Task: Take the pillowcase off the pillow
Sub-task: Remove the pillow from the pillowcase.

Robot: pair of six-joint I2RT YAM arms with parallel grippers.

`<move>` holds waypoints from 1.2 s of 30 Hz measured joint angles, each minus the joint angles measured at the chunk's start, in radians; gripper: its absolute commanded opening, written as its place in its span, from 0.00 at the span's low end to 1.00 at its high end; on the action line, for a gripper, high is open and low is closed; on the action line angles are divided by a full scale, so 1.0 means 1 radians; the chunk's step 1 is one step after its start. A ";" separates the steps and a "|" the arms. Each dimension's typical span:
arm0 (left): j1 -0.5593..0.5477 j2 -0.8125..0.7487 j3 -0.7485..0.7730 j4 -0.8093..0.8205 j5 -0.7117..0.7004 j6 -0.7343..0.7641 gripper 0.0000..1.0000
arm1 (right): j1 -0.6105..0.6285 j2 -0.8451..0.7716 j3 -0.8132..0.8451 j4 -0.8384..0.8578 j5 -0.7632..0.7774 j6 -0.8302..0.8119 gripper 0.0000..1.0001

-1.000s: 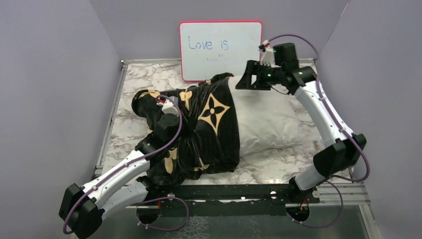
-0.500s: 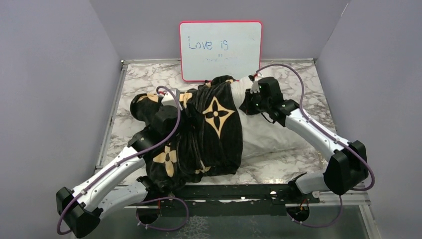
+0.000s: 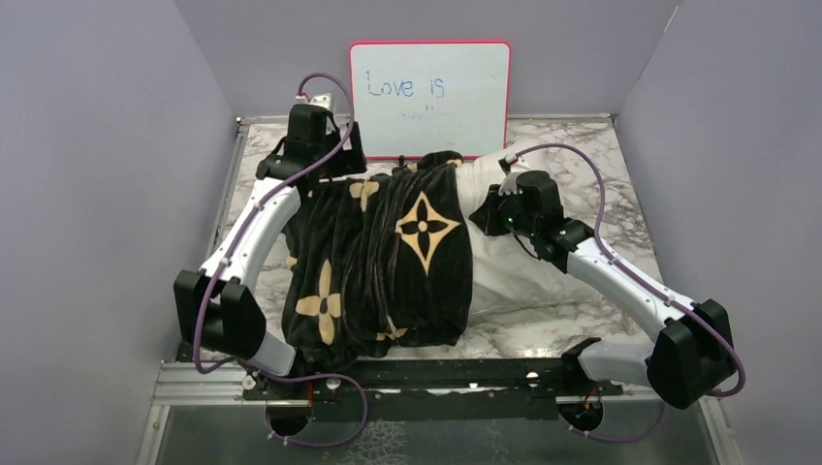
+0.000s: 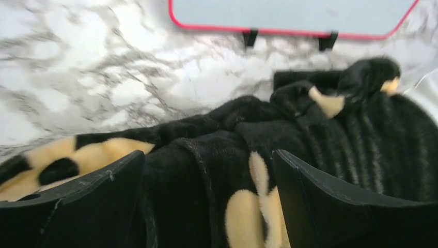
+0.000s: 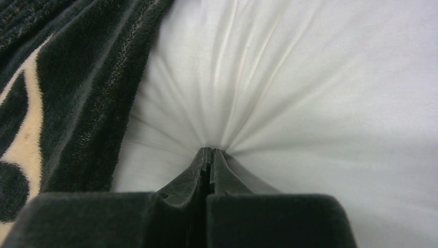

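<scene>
I see the marble table (image 3: 553, 334) under everything. The black flower-printed pillowcase (image 3: 388, 262) lies bunched across the left and middle, covering the left part of the white pillow (image 3: 514, 271), whose bare right half sticks out. The pink-framed whiteboard (image 3: 431, 97) stands at the far edge. My left gripper (image 4: 206, 155) hangs spread wide over the pillowcase's far-left folds, holding nothing. My right gripper (image 5: 209, 152) is clamped tight, pinching a pucker of pillow fabric just beside the pillowcase's edge.
</scene>
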 measured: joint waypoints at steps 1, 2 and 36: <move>0.025 0.026 0.003 -0.006 0.052 0.018 0.96 | 0.000 -0.005 -0.005 0.001 0.000 0.004 0.01; 0.043 0.053 0.002 -0.016 0.116 0.038 0.96 | 0.000 -0.010 -0.010 0.002 0.000 0.006 0.01; 0.731 -0.106 -0.212 -0.150 0.544 -0.092 0.00 | 0.023 -0.048 -0.056 -0.012 0.077 0.323 0.01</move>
